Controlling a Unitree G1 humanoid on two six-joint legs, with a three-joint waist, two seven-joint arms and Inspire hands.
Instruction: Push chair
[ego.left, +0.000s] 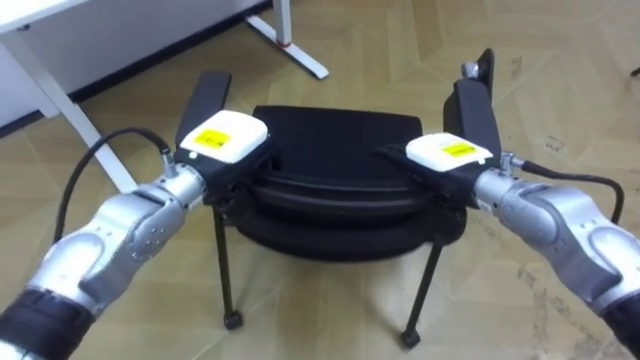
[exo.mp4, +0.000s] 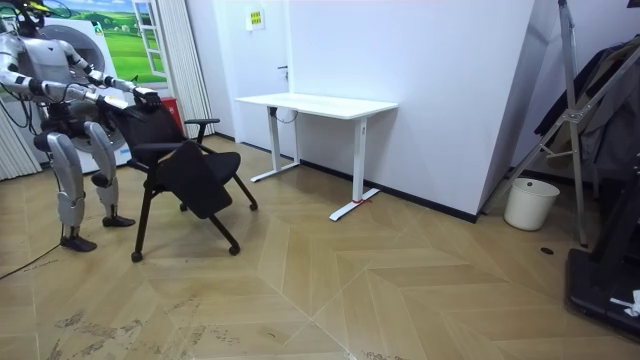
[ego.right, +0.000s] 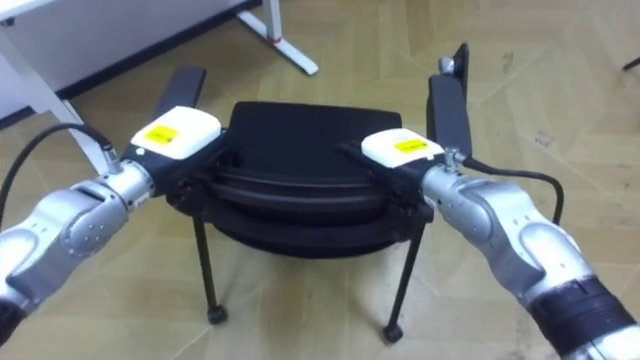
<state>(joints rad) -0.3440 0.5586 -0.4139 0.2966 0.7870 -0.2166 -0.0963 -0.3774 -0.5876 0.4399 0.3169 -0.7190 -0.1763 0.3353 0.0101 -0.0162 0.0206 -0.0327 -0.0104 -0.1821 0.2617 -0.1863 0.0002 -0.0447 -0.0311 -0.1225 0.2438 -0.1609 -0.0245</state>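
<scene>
The black chair (ego.left: 335, 150) sits right in front of the robot, with the left hand (ego.left: 222, 140) and right hand (ego.left: 450, 153) on the two ends of its curved padded back. The dark fingers blend into the upholstery, so I can't tell if they're curled or flat. Ahead of the left hand there's a white desk (exo.mp4: 318, 104) on slim legs, herringbone wood floor (exo.mp4: 400, 290) between, and a round white bucket (exo.mp4: 530, 203) well past it.

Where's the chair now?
The chair sits at the room view's left before the robot, left hand and right hand at its backrest; the white desk stands further right.
</scene>
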